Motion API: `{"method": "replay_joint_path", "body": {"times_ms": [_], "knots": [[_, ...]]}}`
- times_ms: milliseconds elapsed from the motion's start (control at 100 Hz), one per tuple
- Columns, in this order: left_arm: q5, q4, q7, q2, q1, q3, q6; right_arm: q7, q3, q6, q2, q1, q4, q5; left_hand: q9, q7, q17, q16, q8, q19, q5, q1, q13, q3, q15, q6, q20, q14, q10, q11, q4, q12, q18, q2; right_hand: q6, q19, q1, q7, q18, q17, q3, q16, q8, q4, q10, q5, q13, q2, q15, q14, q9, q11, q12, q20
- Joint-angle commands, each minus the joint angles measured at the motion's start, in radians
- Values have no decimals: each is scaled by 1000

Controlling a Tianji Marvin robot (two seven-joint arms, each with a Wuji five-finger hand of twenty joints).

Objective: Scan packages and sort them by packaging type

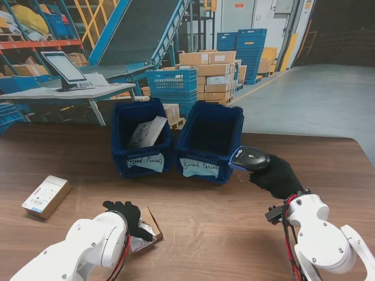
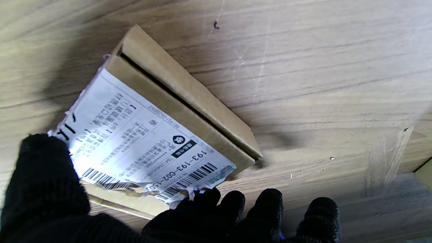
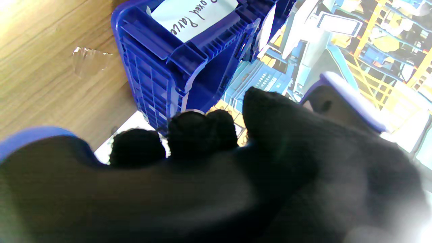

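Note:
A flat cardboard box [image 1: 149, 227] with a white shipping label lies near me, left of centre, and my left hand [image 1: 124, 213] is open at it. The left wrist view shows the thumb on the label of the box [image 2: 189, 91] and the fingers [image 2: 236, 206] at its near edge. My right hand [image 1: 278, 175] is shut on a black and blue barcode scanner [image 1: 248, 158], held close to the front right corner of the bin marked Boxed Parcels [image 1: 208, 140]. The bin marked Bagged Parcels [image 1: 140, 140] holds a white bagged parcel [image 1: 147, 132].
A second labelled cardboard box [image 1: 46, 196] lies on the wooden table [image 1: 205, 234] at the far left. The two blue bins stand side by side at the table's far middle. Beyond the table are a desk with a monitor [image 1: 63, 67] and stacked crates.

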Motion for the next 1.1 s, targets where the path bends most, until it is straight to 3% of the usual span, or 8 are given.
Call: {"method": "replay_joint_path", "body": {"times_ms": [0,380,410,460,540,740,860,1090], "knots": [[-10,19,-28,2,0,17,-12,12,0,-2,-8,-4,-4,4,-23,18,-16,-10,-11,-37,0,27,-33,23,-11,-6,-14,50,21,-18,18,-12,60,-10,-71,52,105,-6,2,9,150,13,2,28,17,42,23,71,29,1,8,-4,8,20],[-39,65,4,11,-55,80,-79,9,-1,4,-9,2,0,5,57,34,19,7,-1,-14,59,198,47,62,26,-10,-14,63,28,7,49,7,75,-175,-71,52,105,-7,-1,9,148,13,2,28,18,41,23,73,29,1,9,-4,7,20],[-36,70,8,11,-58,85,-83,9,-1,4,-10,2,0,5,68,35,18,20,11,9,67,194,60,103,32,-13,-12,65,26,6,84,25,77,-203,-71,52,105,-7,0,9,148,13,2,28,18,41,23,73,29,1,8,-4,7,20],[-32,77,13,10,-64,91,-93,9,-1,5,-10,3,0,5,89,31,24,33,32,31,85,133,88,305,39,-19,-32,65,22,8,57,39,80,-263,-71,53,105,-7,1,10,148,13,1,28,18,40,22,74,29,2,8,-4,7,20],[-18,88,40,7,-62,93,-96,9,-1,5,-10,4,1,6,133,55,46,62,55,84,114,96,142,493,70,-40,-9,60,6,25,108,74,79,-317,-71,53,104,-7,2,9,148,13,1,28,18,40,23,74,28,0,8,-4,7,20],[10,114,60,3,-75,102,-104,7,-2,5,-10,7,4,8,190,89,80,144,128,174,141,129,233,670,134,-91,35,20,-48,60,191,177,39,-361,-71,53,105,-8,3,11,146,13,0,28,18,39,22,75,28,1,8,-4,6,20],[16,129,101,-1,-74,102,-100,5,-3,6,-11,8,5,10,249,113,116,211,176,250,181,173,302,713,183,-116,82,4,-70,87,203,247,25,-370,-70,53,104,-8,1,10,146,13,-1,28,17,39,23,76,29,3,9,-3,6,20],[3,177,296,-15,-60,104,-49,1,-11,9,-12,17,14,17,341,289,232,382,378,517,311,302,497,829,342,-213,188,-44,-140,453,248,368,34,-398,-70,53,103,-8,-2,9,145,13,-2,29,18,38,23,76,29,-1,7,-3,6,20]]}}
